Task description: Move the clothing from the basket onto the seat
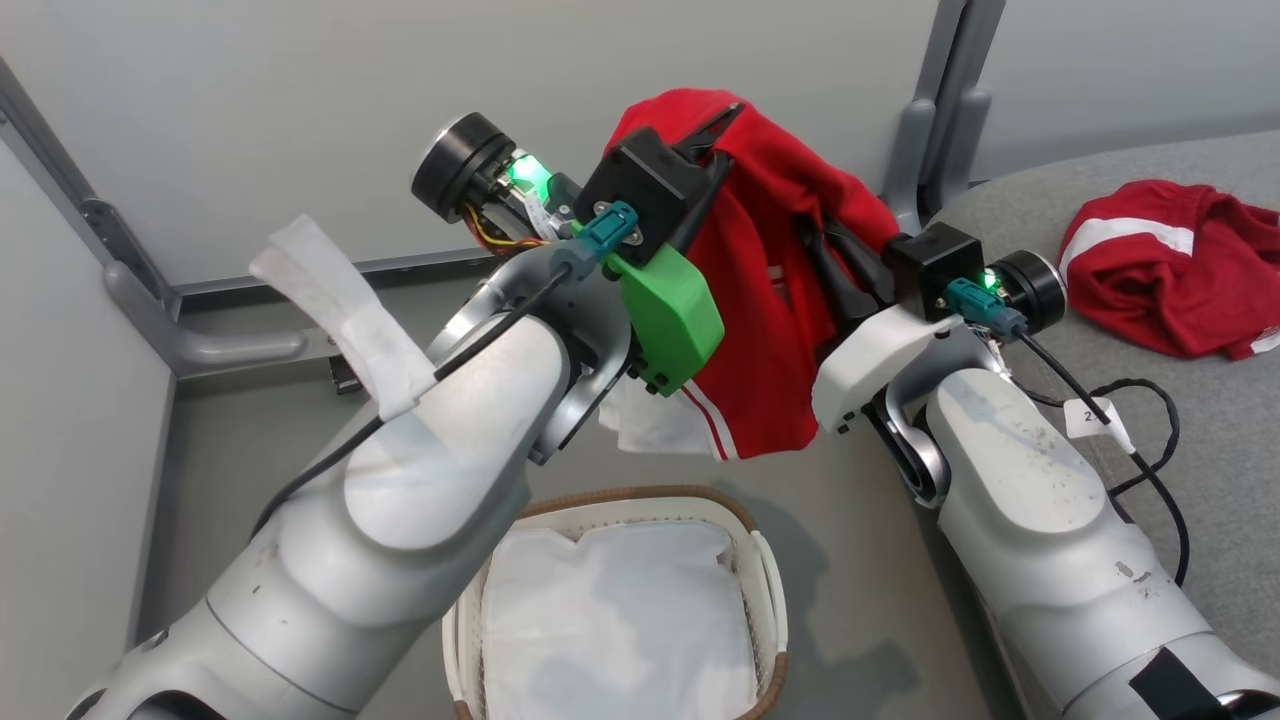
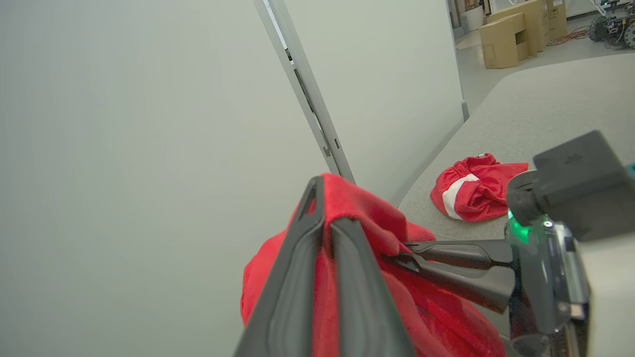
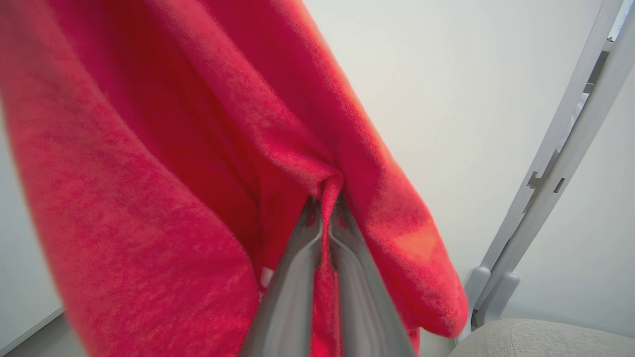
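A red garment [image 1: 770, 300] with white trim hangs in the air above the floor, held by both grippers. My left gripper [image 1: 722, 118] is shut on its top edge [image 2: 347, 203]. My right gripper [image 1: 812, 240] is shut on a fold of the same garment [image 3: 327, 186], lower and to the right. The basket [image 1: 745, 520] stands below, holding only its white cloth liner [image 1: 620, 610]. A second red garment [image 1: 1160, 265] with a white stripe lies on the grey seat [image 1: 1230, 420] at the right, also seen as a red garment [image 2: 471, 191] in the left wrist view.
Pale partition walls with grey metal posts [image 1: 935, 110] stand behind. A black cable [image 1: 1150, 420] trails over the seat by my right arm. Cardboard boxes [image 2: 516, 32] stand far off beyond the seat [image 2: 545, 104].
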Robot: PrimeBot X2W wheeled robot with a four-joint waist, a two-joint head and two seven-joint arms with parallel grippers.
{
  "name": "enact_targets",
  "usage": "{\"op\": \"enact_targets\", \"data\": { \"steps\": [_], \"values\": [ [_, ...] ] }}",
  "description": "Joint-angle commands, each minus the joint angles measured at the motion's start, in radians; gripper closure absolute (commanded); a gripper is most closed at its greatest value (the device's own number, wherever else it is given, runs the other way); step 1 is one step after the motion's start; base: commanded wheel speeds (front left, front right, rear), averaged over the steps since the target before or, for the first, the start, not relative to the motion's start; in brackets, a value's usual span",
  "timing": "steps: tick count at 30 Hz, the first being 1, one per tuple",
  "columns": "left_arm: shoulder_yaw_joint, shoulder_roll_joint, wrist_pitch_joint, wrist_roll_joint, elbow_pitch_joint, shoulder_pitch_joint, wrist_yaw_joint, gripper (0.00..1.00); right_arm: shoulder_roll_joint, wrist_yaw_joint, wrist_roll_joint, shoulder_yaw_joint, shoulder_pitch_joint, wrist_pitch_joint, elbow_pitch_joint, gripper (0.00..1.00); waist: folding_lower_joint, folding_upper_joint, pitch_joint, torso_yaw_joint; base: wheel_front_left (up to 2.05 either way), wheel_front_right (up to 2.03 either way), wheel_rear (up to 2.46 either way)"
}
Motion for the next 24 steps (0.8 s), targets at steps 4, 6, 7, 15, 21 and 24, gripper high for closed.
{"op": "enact_targets", "data": {
  "steps": [4, 6, 7, 15, 21, 24],
  "values": [
    [0.021, 0.038, -0.004, -0.010, -0.004, 0.033, 0.019, 1.00, -0.004, -0.001, 0.000, -0.019, -0.011, -0.002, 0.007, 1.00, 0.0001, 0.0000, 0.006, -0.009, 0.00, 0.00, 0.00],
    [0.031, 0.055, -0.010, -0.017, 0.001, 0.041, 0.023, 1.00, -0.004, -0.001, 0.004, -0.021, -0.008, -0.002, 0.005, 1.00, 0.0001, 0.0000, 0.008, -0.013, 0.00, 0.00, 0.00],
    [0.036, 0.061, -0.012, -0.019, 0.002, 0.045, 0.027, 1.00, -0.004, -0.001, 0.008, -0.023, -0.008, -0.002, 0.003, 1.00, 0.0001, 0.0000, 0.009, -0.016, 0.00, 0.00, 0.00],
    [0.075, 0.100, -0.066, -0.058, 0.008, 0.113, 0.054, 0.00, -0.005, -0.001, 0.004, -0.046, -0.012, -0.002, -0.027, 1.00, 0.0001, 0.0000, 0.014, -0.032, 0.00, 0.00, 0.00],
    [0.092, 0.105, -0.145, -0.083, 0.000, 0.193, 0.068, 0.00, -0.004, -0.001, -0.023, -0.081, -0.016, -0.002, -0.047, 1.00, 0.0001, 0.0000, 0.016, -0.037, 0.00, 0.00, 0.00],
    [0.088, 0.097, -0.191, -0.094, 0.001, 0.238, 0.073, 0.00, -0.004, -0.001, -0.043, -0.111, -0.011, -0.002, -0.048, 1.00, 0.0001, 0.0000, 0.019, -0.038, 0.00, 0.00, 0.00]
  ]
}}
